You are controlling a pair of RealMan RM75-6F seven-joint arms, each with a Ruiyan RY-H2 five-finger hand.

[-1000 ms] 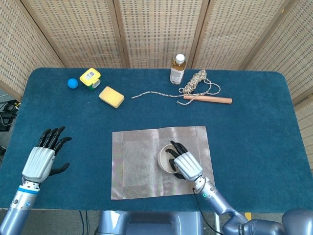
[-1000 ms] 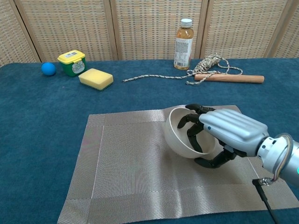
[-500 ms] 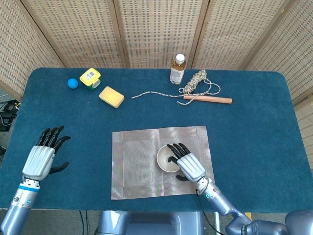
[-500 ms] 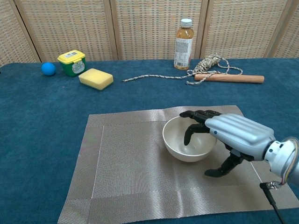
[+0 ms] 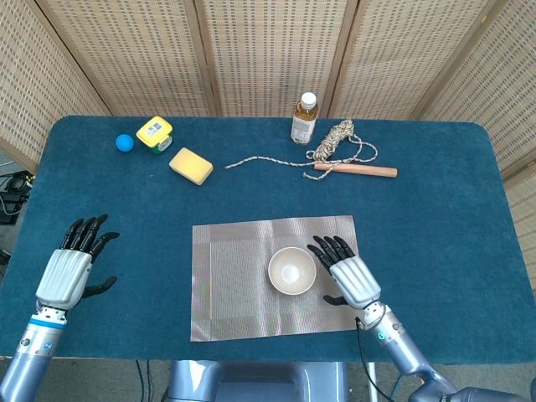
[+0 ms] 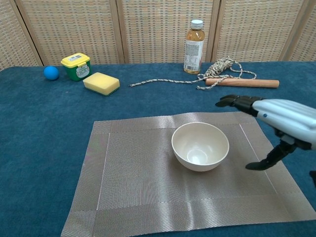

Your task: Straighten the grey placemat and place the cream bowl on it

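The cream bowl (image 5: 292,270) stands upright on the grey placemat (image 5: 230,276), which looks square to the table edge — task seemingly done; right hand (image 5: 349,279) beside it and left hand (image 5: 65,275) both empty, fingers spread

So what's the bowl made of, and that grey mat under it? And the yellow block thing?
The cream bowl looks like glazed ceramic or hard plastic: smooth, with a soft shine inside. The grey placemat seems to be woven vinyl or fabric, since fine threads and a banded border show. The yellow block is probably a foam sponge: matte, with rounded, soft-looking edges.
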